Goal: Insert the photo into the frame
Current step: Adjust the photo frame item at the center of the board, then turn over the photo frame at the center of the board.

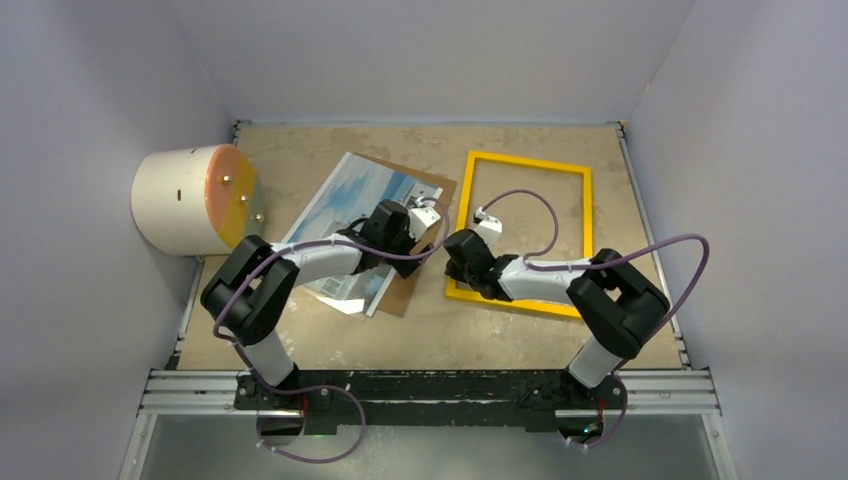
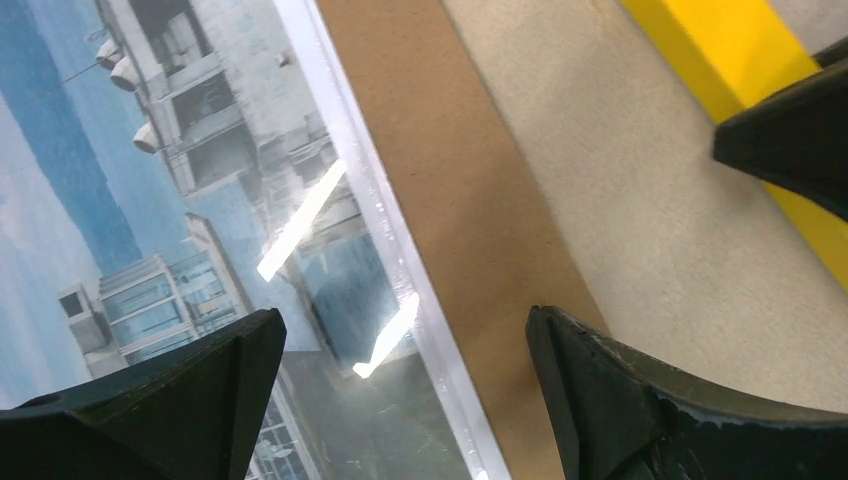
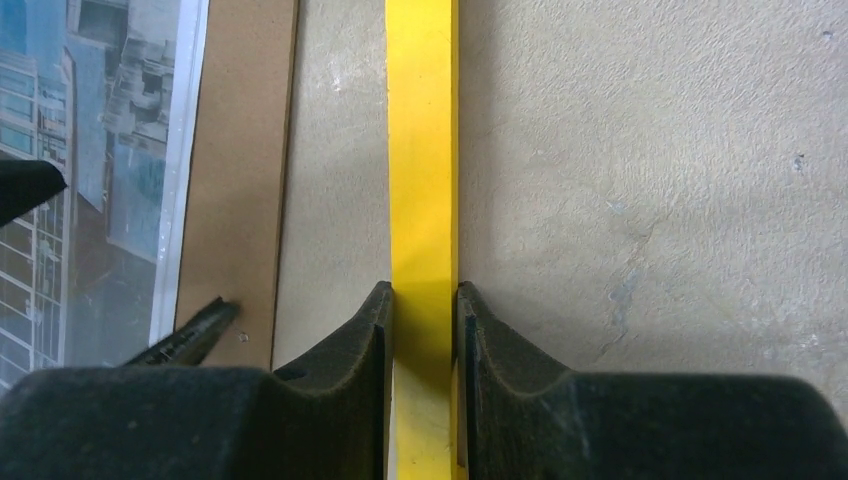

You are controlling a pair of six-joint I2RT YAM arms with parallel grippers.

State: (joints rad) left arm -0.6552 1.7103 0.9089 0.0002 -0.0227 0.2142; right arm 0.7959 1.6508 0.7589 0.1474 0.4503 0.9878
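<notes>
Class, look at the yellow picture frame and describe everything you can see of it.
The frame is a thin, bright yellow rectangle with a smooth painted look, lying on the table, right of centre and slightly skewed. Bare table shows through its opening; no pane can be made out. The right gripper has its jaws closed on the left side bar. A strip of table parts it from the brown board.

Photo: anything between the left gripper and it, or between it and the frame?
Only a clear pane between the open left gripper and the photo, which lies on the backing board. Toward the frame there is only table, but the right gripper is shut on the frame's rail nearest the photo, so that arm sits on the path.
</notes>
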